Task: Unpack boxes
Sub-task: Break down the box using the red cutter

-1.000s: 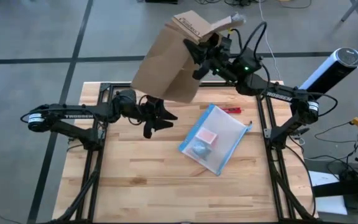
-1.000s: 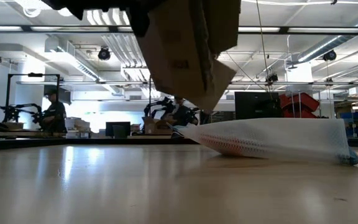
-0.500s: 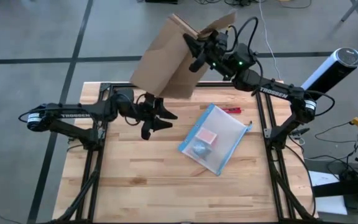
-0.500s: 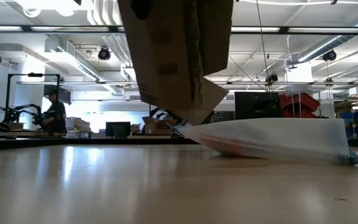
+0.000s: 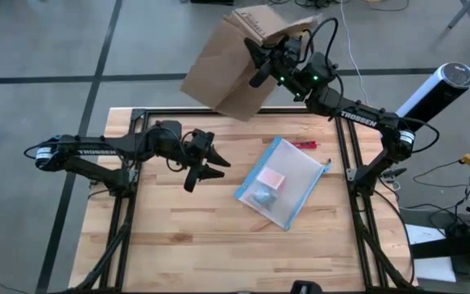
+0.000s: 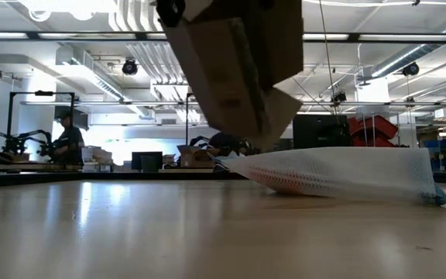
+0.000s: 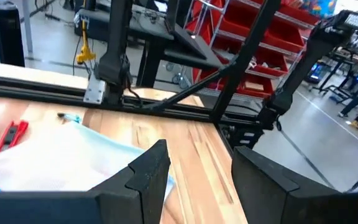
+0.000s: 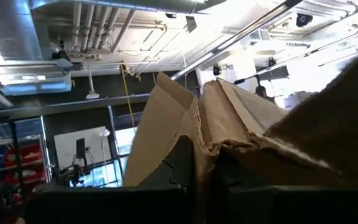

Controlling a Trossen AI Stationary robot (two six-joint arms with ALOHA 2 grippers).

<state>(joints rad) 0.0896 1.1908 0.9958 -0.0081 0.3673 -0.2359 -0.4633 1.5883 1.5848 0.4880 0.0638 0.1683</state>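
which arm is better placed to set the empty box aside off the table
Right. The right gripper is shut on the box, held high past the table's far edge. The left gripper is open and empty over the table.

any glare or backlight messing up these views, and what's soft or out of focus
Low view: bright ceiling lights backlight the brown cardboard box, leaving it dim and a little soft; the wooden table shows sheen. Right wrist view: blown-out ceiling light behind the box flaps, gripper dark. High view: even light, no glare. Left wrist view: gripper close and soft.
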